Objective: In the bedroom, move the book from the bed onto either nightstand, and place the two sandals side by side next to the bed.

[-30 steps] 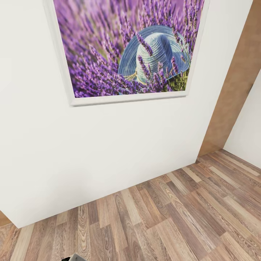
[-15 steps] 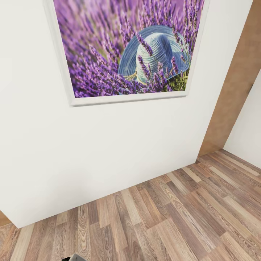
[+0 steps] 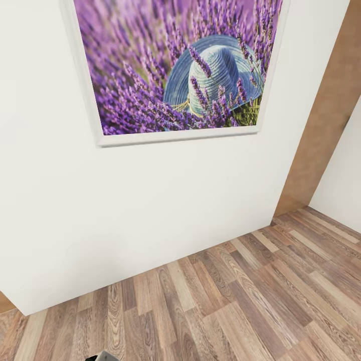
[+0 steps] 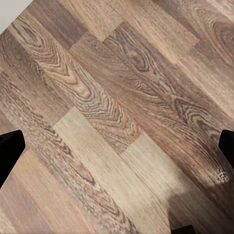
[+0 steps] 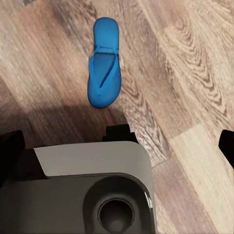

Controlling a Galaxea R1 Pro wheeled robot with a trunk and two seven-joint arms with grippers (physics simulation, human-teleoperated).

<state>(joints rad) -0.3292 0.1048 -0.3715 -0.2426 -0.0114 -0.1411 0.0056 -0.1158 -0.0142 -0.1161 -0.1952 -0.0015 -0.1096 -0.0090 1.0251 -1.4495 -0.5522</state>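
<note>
One bright blue sandal (image 5: 104, 63) lies flat on the wood-plank floor, just beyond the grey body of my base (image 5: 92, 190), as the right wrist view has it. My right gripper (image 5: 117, 146) hangs above the base and floor, open and empty, its dark fingertips (image 5: 9, 146) at the picture's edges. My left gripper (image 4: 117, 148) is open too, over bare planks, with one black fingertip (image 4: 7, 151) at each side. The book, the bed and the nightstand are out of view.
Straight ahead in the head view stands a white wall (image 3: 150, 210) bearing a framed lavender-and-hat picture (image 3: 175, 65). Wood floor (image 3: 225, 301) runs along its foot. A brown panel (image 3: 326, 125) and a second white wall close the right side.
</note>
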